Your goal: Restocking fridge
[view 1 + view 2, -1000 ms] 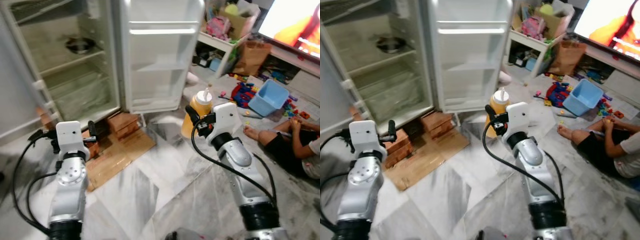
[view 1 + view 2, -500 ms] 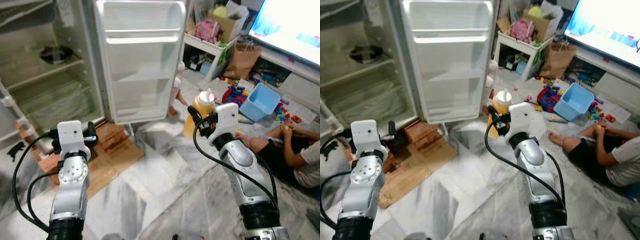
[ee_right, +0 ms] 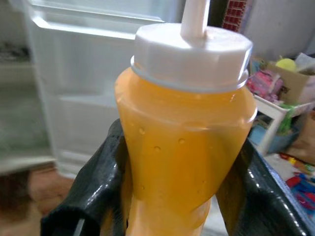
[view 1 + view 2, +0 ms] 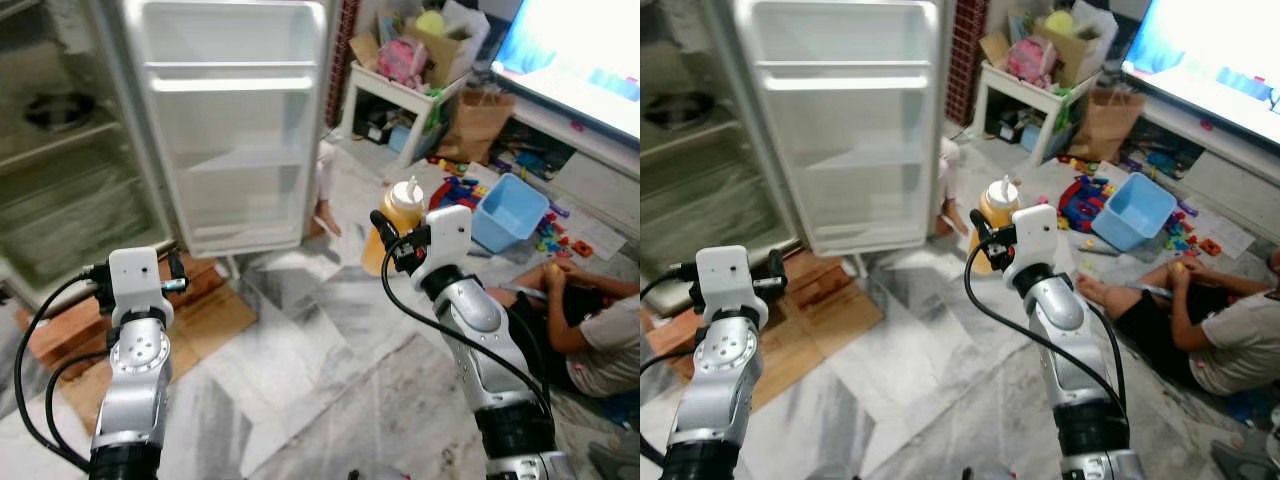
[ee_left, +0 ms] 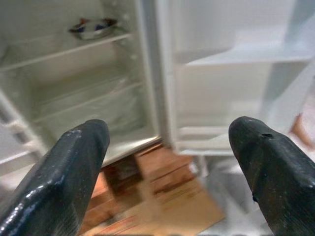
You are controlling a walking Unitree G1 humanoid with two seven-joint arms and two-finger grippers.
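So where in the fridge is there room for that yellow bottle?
The open white fridge door has bare shelves, top and middle. Inside, the wire shelf is bare beside a small dish. The right gripper holds the yellow squeeze bottle. Crowded: the toy-strewn floor around the blue plastic bin.

Both head cameras look down and forward across the grey marble floor (image 4: 330, 350) at the open white fridge door (image 4: 235, 130), which the left wrist camera faces from nearby, while the right wrist camera sits close against an orange-yellow squeeze bottle (image 3: 184, 142).
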